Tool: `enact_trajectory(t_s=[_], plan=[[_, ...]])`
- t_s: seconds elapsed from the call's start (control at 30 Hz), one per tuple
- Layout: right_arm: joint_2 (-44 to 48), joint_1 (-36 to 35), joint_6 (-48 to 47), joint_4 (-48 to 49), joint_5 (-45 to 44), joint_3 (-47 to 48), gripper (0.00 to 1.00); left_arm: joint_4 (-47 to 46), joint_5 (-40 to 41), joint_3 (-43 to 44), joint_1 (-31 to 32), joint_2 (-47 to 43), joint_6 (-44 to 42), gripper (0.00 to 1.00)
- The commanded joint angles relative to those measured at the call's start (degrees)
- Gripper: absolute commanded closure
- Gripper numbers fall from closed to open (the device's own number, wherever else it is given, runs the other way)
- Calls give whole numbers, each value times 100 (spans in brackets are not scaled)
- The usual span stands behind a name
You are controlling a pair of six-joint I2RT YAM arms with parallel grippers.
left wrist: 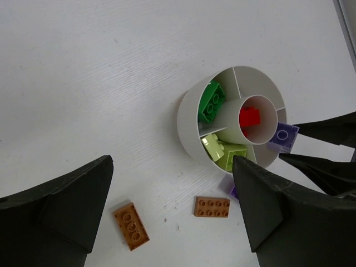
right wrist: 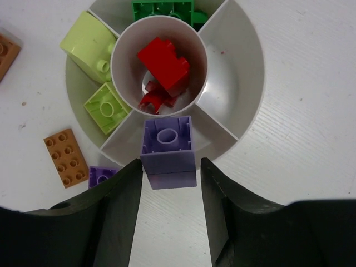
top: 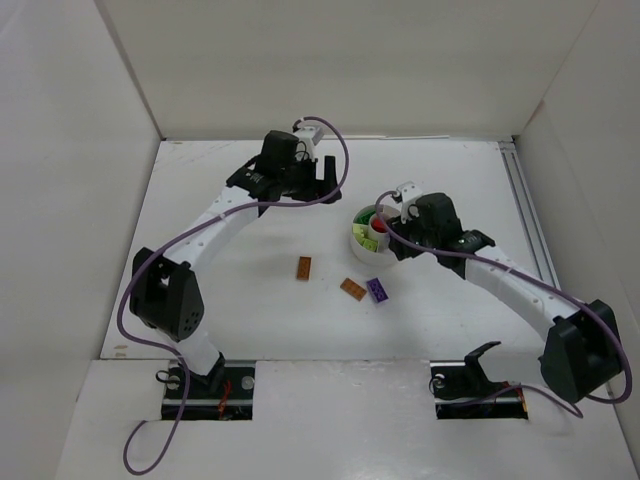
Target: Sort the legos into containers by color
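Observation:
The white round tub [top: 358,238] holds green legos [right wrist: 162,8], yellow-green legos [right wrist: 89,41] and red legos [right wrist: 164,61] in the centre circle. My right gripper [right wrist: 171,167] is at the tub's near rim, open. A purple brick [right wrist: 167,146] sits between its fingertips, underside up, over the outer wall of a wedge section. It touches the left finger; a gap shows on the right. Another purple brick [right wrist: 101,175] and two orange-brown plates [top: 303,267] [top: 352,288] lie on the table. My left gripper [left wrist: 172,183] hovers open above the plates, holding nothing.
White walls enclose the table on three sides. A metal rail [top: 528,215] runs along the right edge. The right arm [top: 500,280] reaches in from the right of the tub, and the left arm [top: 215,225] arches over the table's left half.

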State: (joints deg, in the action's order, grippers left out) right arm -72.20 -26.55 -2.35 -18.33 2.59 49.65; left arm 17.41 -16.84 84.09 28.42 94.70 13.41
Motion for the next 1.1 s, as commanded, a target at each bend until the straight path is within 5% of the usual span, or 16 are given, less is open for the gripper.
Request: enact_trajectory(t_s=[0.0,0.1,0.5,0.87,1.07], plan=[[-13,-149,-29,312,-171,45,46,-71,58,-69,-12,-355,21,15],[-13,-210,-29,312,-276,97,46,-71,58,-69,-12,-355,21,15],[636,-263,-327,312,-216,98,87,-133,-302,-121,-12,-408,21,15],[2017,-211,-1786,550,3384,-315,95,-1055,-2434,-859,250,-970,-776,13],[2211,35,-2128,550,4240,-368,99,-1696,-3149,-1509,506,-1496,-1226,15]])
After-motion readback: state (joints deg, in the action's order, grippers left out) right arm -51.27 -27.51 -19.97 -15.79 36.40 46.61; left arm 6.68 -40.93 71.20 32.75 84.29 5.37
